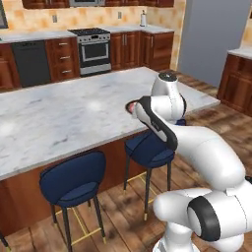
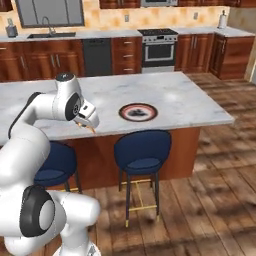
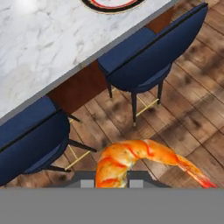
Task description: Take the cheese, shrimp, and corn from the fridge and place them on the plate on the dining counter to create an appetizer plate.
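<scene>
One shrimp in the claw, one plate, two stools.

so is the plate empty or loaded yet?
Empty: the plate on the counter carries no food. The shrimp is held in the pincer.

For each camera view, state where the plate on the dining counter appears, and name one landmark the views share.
Left base view: plate peeks out just left of the arm, centre of picture, mostly hidden.
Right base view: plate lies in full view, centre, near the counter's front edge.
Hand view: plate's rim at top edge.
Shared landmark: blue stool below the plate.
</scene>
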You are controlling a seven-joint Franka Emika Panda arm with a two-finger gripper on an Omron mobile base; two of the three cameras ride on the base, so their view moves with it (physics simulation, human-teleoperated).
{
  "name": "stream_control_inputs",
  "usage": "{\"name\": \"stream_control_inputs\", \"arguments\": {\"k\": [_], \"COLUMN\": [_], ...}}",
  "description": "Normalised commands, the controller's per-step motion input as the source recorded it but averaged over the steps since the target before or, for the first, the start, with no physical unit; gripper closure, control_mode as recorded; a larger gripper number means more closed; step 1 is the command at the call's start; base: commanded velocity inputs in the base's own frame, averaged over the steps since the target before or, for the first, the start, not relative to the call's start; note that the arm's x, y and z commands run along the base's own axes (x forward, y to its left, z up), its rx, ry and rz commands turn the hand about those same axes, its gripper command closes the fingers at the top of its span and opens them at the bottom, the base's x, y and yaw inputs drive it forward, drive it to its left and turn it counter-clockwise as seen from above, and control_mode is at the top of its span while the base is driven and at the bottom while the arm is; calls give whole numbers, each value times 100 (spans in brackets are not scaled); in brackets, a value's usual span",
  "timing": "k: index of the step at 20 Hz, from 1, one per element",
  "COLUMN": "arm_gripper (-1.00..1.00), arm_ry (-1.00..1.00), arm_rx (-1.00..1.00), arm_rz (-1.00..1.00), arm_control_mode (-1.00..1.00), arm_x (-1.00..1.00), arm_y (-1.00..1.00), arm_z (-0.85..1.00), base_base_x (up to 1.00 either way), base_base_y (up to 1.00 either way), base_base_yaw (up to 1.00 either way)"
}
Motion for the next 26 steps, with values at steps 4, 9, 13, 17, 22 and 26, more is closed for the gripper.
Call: {"name": "stream_control_inputs", "arguments": {"k": [4, 9, 13, 17, 22, 26], "arm_gripper": [100, 100, 100, 100, 100, 100], "arm_ry": [0, 0, 0, 0, 11, 19], "arm_rx": [0, 0, 0, 0, 0, 0], "arm_rz": [0, 0, 0, 0, 23, 22], "arm_control_mode": [100, 100, 100, 100, -100, -100], "arm_x": [0, 0, 0, 0, 75, 100], "arm_y": [0, 0, 0, 0, -31, -38], "arm_z": [0, 0, 0, 0, -40, -84], "base_base_x": [66, 70, 83, 100, 18, 0], "base_base_y": [-93, -87, -79, -66, -8, 0], "base_base_yaw": [45, 47, 47, 38, 6, 0]}}
